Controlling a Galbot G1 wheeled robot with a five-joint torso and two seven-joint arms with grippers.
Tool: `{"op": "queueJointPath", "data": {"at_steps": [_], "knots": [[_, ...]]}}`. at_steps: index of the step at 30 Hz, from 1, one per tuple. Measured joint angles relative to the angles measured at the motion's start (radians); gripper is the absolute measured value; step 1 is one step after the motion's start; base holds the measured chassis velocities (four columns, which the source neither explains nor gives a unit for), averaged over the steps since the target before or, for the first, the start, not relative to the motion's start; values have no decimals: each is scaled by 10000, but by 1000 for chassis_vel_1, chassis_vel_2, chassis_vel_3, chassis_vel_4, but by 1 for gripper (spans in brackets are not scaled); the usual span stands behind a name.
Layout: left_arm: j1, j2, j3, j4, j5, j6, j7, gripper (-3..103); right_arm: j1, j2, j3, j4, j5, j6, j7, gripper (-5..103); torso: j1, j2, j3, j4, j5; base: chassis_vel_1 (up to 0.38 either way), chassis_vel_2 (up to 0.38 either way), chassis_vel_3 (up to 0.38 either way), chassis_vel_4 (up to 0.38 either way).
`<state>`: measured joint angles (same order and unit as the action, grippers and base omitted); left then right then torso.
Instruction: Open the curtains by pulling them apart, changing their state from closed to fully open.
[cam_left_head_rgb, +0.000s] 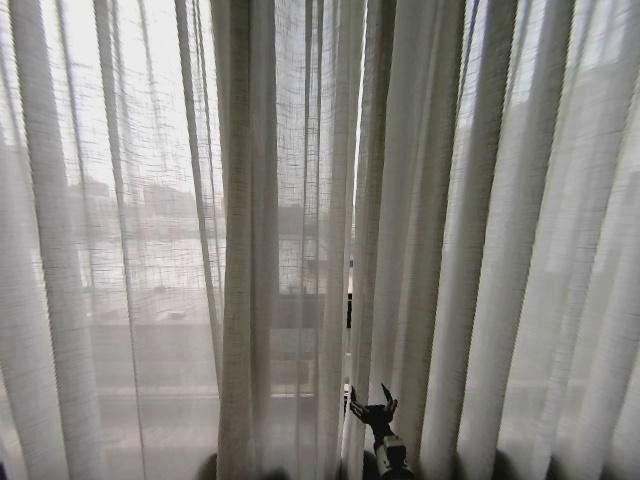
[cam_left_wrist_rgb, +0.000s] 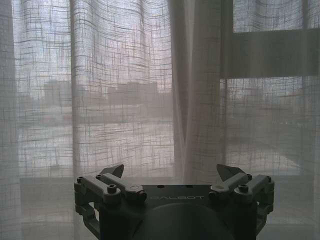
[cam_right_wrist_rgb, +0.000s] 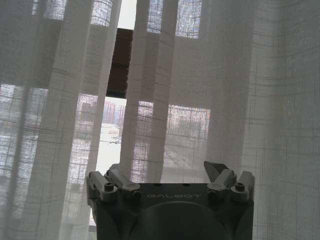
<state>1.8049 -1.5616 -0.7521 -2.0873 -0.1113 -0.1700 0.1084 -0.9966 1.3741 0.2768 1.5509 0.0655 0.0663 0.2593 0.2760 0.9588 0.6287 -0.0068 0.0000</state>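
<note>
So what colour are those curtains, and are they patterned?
Sheer white curtains, see-through, with vertical pleats and a fine woven grid; the weave shows best in the left wrist view.

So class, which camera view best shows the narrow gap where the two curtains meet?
The right wrist view: the gap shows unveiled window frame and buildings. The head view shows a thin slit; the left wrist view shows overlapping folds.

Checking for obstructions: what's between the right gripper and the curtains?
Nothing; in the right wrist view the open right gripper faces the curtains across a bare gap.

Spread right gripper (cam_right_wrist_rgb: 170, 172) facing curtains (cam_right_wrist_rgb: 235, 90)
</note>
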Motion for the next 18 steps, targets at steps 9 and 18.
{"op": "queueJointPath", "data": {"at_steps": [9, 18], "knots": [[-23, 28, -6, 102, 2, 4, 2, 100, -49, 0, 92, 136, -3, 0, 5, 52, 0, 0, 0, 0, 0, 0, 0, 0, 0], [-74, 31, 40, 101, 18, 24, 7, 100, -457, 1, 130, 567, 8, -22, -2, 20, 0, 0, 0, 0, 0, 0, 0, 0, 0]]}}
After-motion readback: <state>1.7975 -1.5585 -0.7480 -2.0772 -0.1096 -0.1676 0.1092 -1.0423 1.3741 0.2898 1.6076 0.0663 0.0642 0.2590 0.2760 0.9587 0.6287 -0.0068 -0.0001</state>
